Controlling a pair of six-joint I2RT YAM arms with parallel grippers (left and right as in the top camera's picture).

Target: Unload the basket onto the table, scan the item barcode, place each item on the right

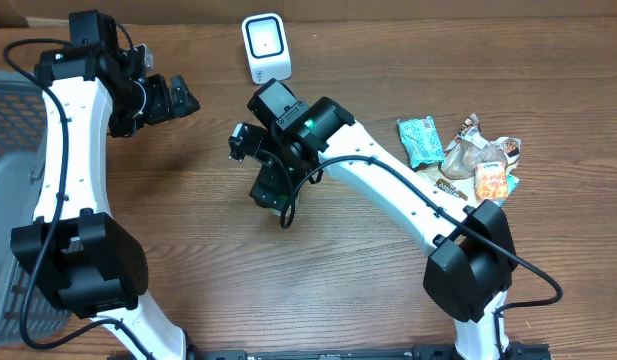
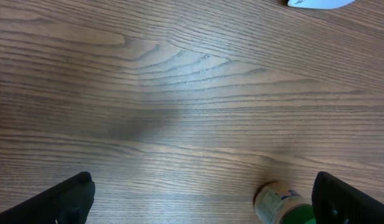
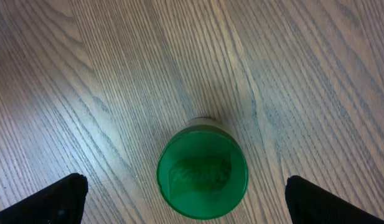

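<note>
Brown wood-grain table: far edge runs along the top of the overhead view. Right edge is out of frame. A wide bare stretch lies front-centre between the two arm bases. More bare wood lies between the left gripper and the scanner.

Grey plastic mesh basket: sits at the table's left side, cut by the frame and partly hidden by the white left arm. Only grey wall and floor show.

White right arm: reaches diagonally from front right to mid-table, taking up the middle ground.

White box-shaped barcode scanner: upright near the far edge, top centre, well apart from both grippers.

Heap of crinkled snack packets: lies on the right side, beside the right arm's forearm. A teal foil packet lies at its left end.

Small round jar with a green plastic lid, the item to scan: stands upright mid-table, lid on, contents hidden. Raised lettering on the lid is too soft to read. It is hidden under the right wrist in the overhead view and shows at the lower right of the left wrist view.

Right gripper: directly above the jar, jaws spread wide, fingers clear of the lid on both sides, gripping nothing.

Left gripper: over bare wood, jaws wide apart, nothing between them, with the jar well away from it.
</note>
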